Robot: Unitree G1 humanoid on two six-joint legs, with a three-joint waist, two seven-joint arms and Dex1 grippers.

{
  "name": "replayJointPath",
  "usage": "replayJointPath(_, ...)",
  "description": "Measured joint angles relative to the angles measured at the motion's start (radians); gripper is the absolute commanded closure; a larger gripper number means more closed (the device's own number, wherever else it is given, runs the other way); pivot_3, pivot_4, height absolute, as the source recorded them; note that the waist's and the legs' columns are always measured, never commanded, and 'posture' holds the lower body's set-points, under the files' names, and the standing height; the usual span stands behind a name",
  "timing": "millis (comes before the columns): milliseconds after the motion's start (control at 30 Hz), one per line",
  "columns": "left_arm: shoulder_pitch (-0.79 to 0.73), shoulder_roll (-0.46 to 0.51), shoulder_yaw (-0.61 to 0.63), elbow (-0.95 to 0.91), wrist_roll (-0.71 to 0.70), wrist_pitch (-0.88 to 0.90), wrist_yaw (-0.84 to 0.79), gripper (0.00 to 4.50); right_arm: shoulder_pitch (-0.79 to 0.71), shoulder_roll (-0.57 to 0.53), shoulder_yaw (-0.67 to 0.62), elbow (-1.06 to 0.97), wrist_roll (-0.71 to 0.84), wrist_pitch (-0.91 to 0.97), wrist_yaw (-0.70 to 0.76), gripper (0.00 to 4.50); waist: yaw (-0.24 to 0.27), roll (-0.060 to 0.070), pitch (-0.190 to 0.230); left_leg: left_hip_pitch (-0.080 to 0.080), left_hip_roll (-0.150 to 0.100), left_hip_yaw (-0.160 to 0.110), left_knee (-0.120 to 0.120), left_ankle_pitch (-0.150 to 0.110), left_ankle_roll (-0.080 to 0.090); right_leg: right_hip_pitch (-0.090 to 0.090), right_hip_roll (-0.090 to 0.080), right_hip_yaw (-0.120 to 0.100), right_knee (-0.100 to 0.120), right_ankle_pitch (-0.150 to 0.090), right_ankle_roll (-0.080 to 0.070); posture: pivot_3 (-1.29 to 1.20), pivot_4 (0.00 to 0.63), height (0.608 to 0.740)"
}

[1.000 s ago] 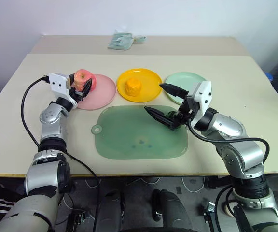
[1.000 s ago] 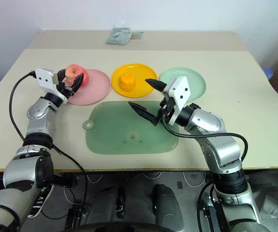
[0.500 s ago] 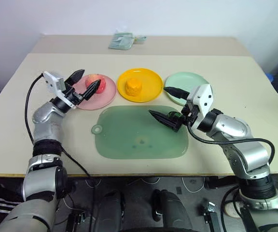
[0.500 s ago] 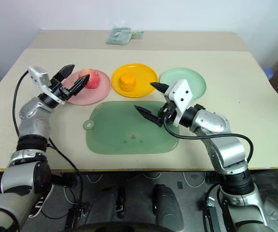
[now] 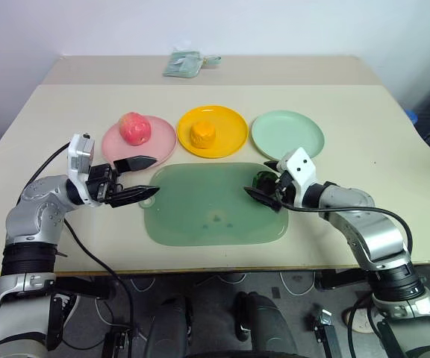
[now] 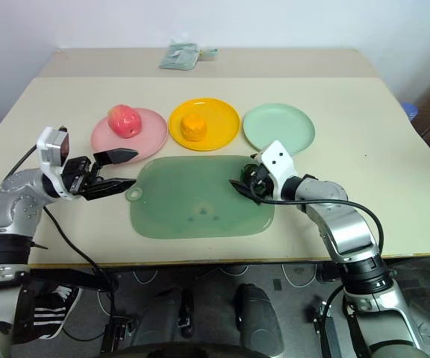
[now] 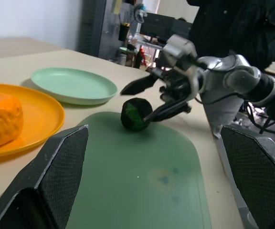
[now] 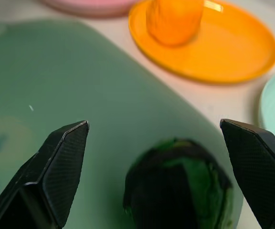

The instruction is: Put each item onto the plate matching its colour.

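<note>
The tabletop (image 5: pixel 364 134) carries a large green mat (image 5: pixel 215 205) near the robot, with three plates in a row just beyond it. The pink plate (image 5: pixel 159 142) on the left already holds the apple (image 5: pixel 134 127) and the yellow plate (image 5: pixel 230 130) in the middle holds the orange fruit (image 5: pixel 201 134), so both pairings look done. The mint plate (image 5: pixel 287 134) on the right lies bare, which is likely why the right pincer (image 5: pixel 269 182) hangs low at the mat's right edge, its fingers wide apart on either side of the green ball (image 5: pixel 263 180); it appears set to close on it, with nothing gripped yet. The left pincer (image 5: pixel 145 176) hovers by the mat's left edge, fingers spread and empty, apparently free now that the apple sits on its plate.

The head views give the whole layout, including a pale packet (image 5: pixel 185 63) at the far edge. The right wrist view shows the ball centred between the fingers (image 8: pixel 61 171). The left wrist view shows the ball resting on the mat from the side, and a person in dark clothing (image 7: pixel 242 28) beyond the tabletop.
</note>
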Motion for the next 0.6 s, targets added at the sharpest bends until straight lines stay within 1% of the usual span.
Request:
replayJointPath(233, -0.004, -0.017, 0.0, 0.001, 0.018, -0.034, -0.003, 0.01, 0.0, -0.001, 0.006, 0.014, -0.038, -0.003, 0.004, 0.0, -0.001, 0.0, 0.0, 0.0, 0.0, 0.0, 0.0, 0.0, 0.0, 0.0, 0.001, 0.0, 0.0, 0.0, 0.0, 0.0, 0.15, 0.74)
replayJointPath(267, -0.004, -0.017, 0.0, 0.001, 0.018, -0.034, -0.004, 0.0, 0.0, -0.001, 0.008, 0.017, -0.042, -0.006, 0.003, 0.52, -0.001, 0.0, 0.0, 0.0, 0.0, 0.0, 0.0, 0.0, 0.0, 0.0, 0.001, 0.0, 0.0, 0.0, 0.0, 0.0, 0.15, 0.74)
replayJointPath(333, -0.005, -0.017, 0.0, 0.004, 0.019, -0.036, -0.007, 0.0, 0.0, 0.0, 0.009, 0.026, -0.049, -0.009, 0.002, 1.28, -0.001, 0.0, 0.0, 0.0, 0.0, 0.0, 0.0, 0.0, 0.0, 0.0, 0.001, 0.0, 0.0, 0.0, 0.001, 0.0, 0.15, 0.74)
replayJointPath(367, -0.006, -0.017, 0.0, 0.009, 0.019, -0.037, -0.008, 0.0, 0.0, 0.0, 0.009, 0.028, -0.051, -0.012, 0.002, 1.86, -0.001, 0.0, 0.0, 0.0, 0.0, 0.0, 0.0, 0.0, 0.0, 0.0, 0.0, 0.0, 0.0, 0.0, 0.001, 0.0, 0.15, 0.74)
replayJointPath(433, -0.008, -0.017, 0.0, 0.014, 0.022, -0.038, -0.01, 0.0, 0.0, 0.0, 0.009, 0.028, -0.059, -0.017, 0.005, 2.73, -0.001, 0.0, 0.0, 0.0, 0.0, 0.0, 0.0, 0.0, 0.0, 0.0, 0.0, 0.0, 0.0, 0.0, 0.001, 0.0, 0.15, 0.74)
replayJointPath(600, -0.022, -0.018, 0.001, 0.016, 0.023, -0.039, -0.011, 0.0, 0.002, 0.014, -0.001, 0.028, -0.065, -0.025, 0.006, 2.73, -0.001, 0.0, 0.0, 0.0, 0.0, 0.0, 0.0, 0.0, 0.0, 0.0, 0.0, 0.0, 0.0, 0.0, 0.001, 0.0, 0.15, 0.74)
